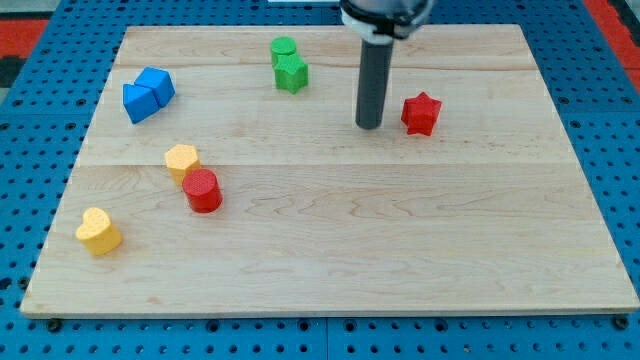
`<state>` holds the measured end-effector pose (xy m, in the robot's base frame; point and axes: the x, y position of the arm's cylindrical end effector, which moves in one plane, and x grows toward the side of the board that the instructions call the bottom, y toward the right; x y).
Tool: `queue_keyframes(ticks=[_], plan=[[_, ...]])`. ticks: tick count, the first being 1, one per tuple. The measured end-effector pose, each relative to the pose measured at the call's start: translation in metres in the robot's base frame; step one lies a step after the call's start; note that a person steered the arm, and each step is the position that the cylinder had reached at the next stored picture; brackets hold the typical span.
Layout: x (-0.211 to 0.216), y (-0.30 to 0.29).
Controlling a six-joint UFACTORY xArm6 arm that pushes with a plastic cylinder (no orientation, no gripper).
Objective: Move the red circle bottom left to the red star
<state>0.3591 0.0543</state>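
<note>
Pale wooden desk [330, 250]: small red cylinder block [202, 190] stands upright at view's left, touching yellow block [182, 160]. My tip [369, 125] sits just left of red star block [421, 113]; no end effector fitted, rod only.

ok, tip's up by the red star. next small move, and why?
Probably bring my tip away from the red star toward the view's lower left, to behind the red circle. The circle sits far off, touching or nearly touching a yellow block, so the tip must get to its left side before pushing it rightward toward the star.
</note>
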Motion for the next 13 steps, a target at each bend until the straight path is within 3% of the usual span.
queue_keyframes(ticks=[1,2,3,4,5,6,9,10,12,13], plan=[[-0.020,0.033],[0.030,0.054],[0.003,0.023],[0.055,-0.009],[0.142,-0.021],[0.176,-0.073],[0.178,-0.091],[0.198,-0.137],[0.132,-0.250],[0.120,-0.152]])
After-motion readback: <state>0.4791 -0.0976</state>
